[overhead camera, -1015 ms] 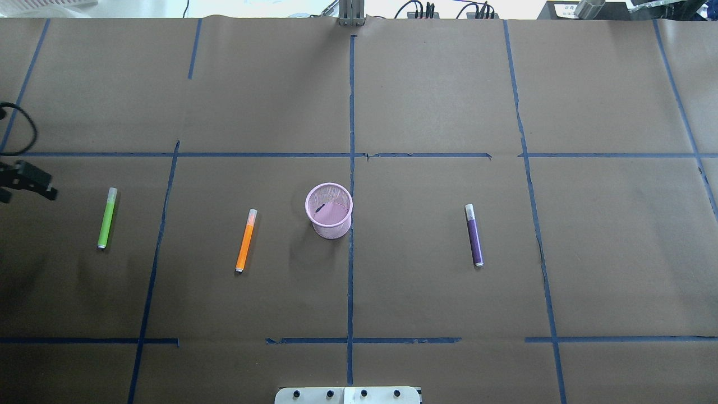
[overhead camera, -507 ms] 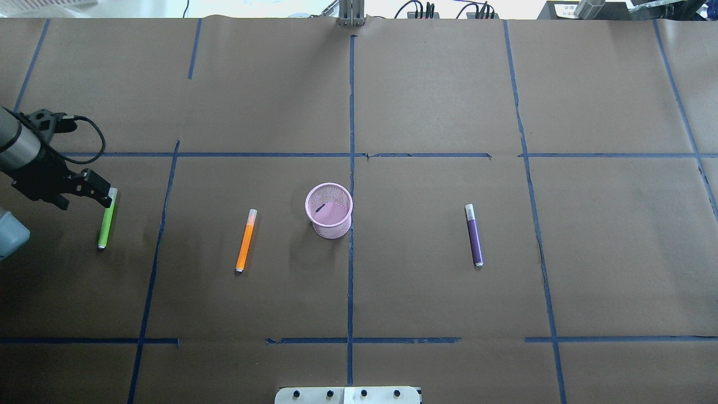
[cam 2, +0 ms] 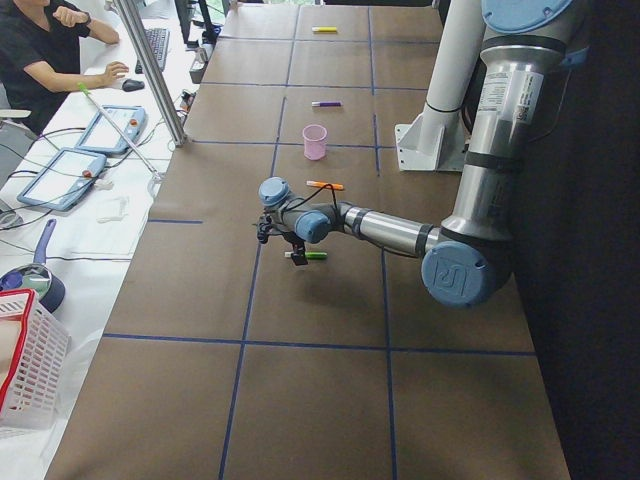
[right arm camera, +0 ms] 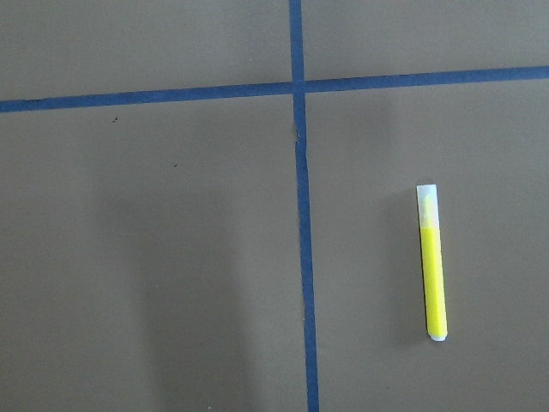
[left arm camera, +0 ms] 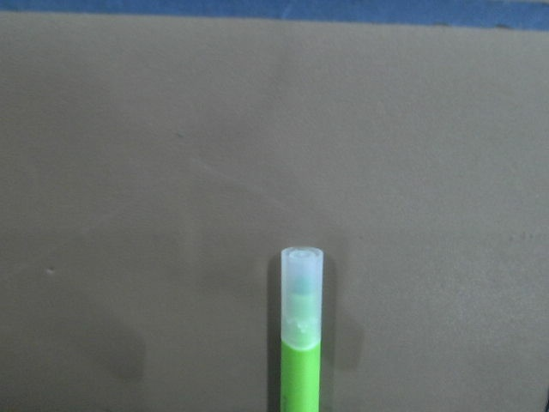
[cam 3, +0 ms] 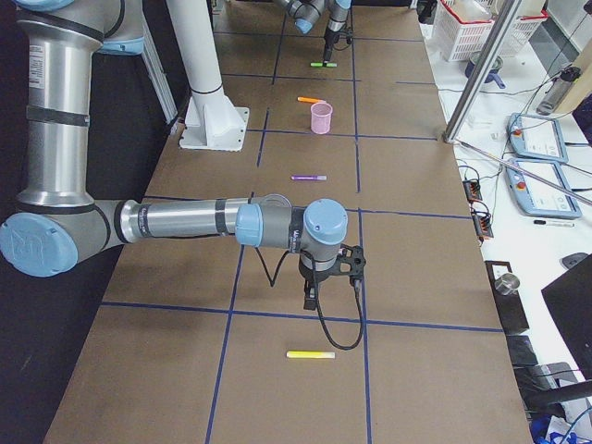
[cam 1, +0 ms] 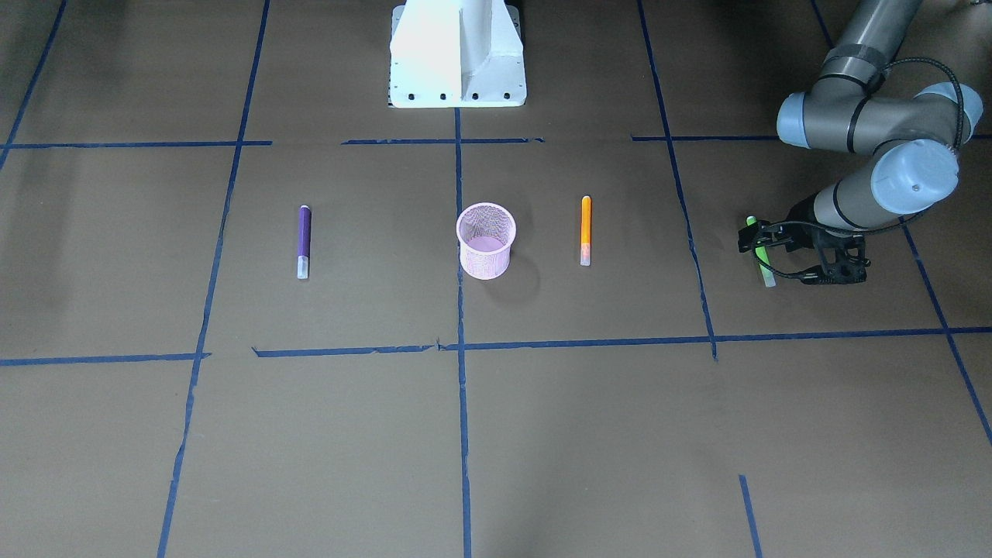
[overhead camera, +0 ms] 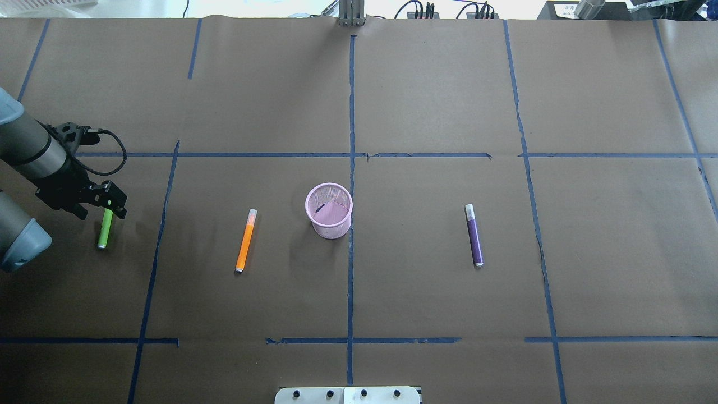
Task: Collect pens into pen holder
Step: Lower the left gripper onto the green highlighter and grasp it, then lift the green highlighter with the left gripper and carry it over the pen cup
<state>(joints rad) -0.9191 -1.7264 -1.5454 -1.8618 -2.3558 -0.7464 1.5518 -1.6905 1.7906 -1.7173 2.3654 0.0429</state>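
Note:
The pink mesh pen holder (overhead camera: 329,210) stands upright at the table's middle; it also shows in the front view (cam 1: 486,240). An orange pen (overhead camera: 245,240) lies to its left and a purple pen (overhead camera: 474,234) to its right. A green pen (overhead camera: 104,230) lies at the far left. My left gripper (overhead camera: 112,206) hangs over its capped end, jaws apparently open, and the pen lies flat on the paper (left arm camera: 300,343). A yellow pen (right arm camera: 432,262) lies beyond my right gripper (cam 3: 310,298). I cannot tell whether that gripper is open or shut.
Blue tape lines (overhead camera: 350,168) divide the brown paper table cover. The robot's white base (cam 1: 457,54) sits at the table's near edge. Operators, tablets (cam 2: 110,125) and a red-and-white basket (cam 2: 25,370) are beside the table's far side.
My left arm has come in from the left edge and moved right, until its gripper covers the green pen's capped end. The pens and the holder have not moved.

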